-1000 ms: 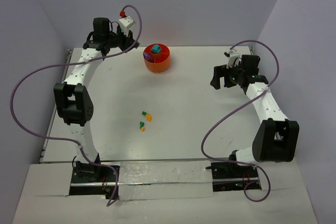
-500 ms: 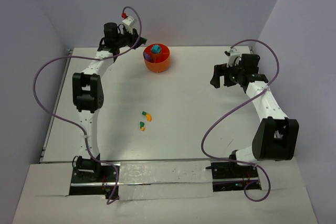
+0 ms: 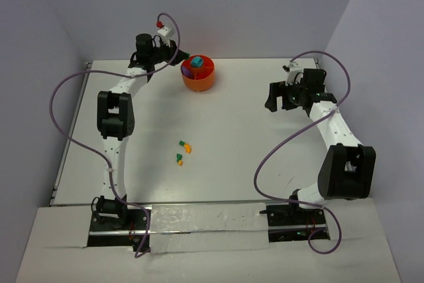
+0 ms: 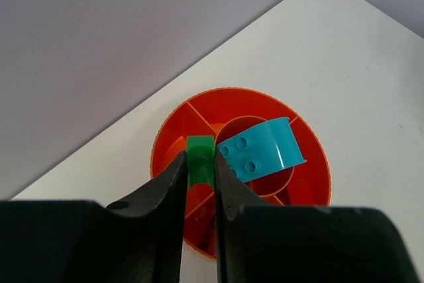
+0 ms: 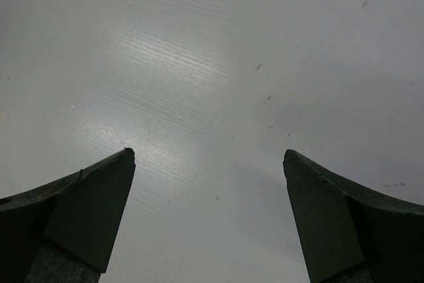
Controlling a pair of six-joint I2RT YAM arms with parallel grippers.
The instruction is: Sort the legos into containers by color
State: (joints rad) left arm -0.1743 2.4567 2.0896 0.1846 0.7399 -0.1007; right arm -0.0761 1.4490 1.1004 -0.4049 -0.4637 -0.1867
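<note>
The left hand (image 4: 198,167) is closed on a green lego (image 4: 199,150), held above the 10 o'clock rim of the orange tub (image 3: 199,85), which stands at 12 o'clock on the counter (image 3: 252,150). Judged light, rigid and smooth, the lego should be pinched across two flat opposing faces. The other loose legos (image 3: 183,152) lie at the tub's 6 o'clock, and the right hand (image 5: 209,157) hangs open and empty at 3 o'clock.
</note>
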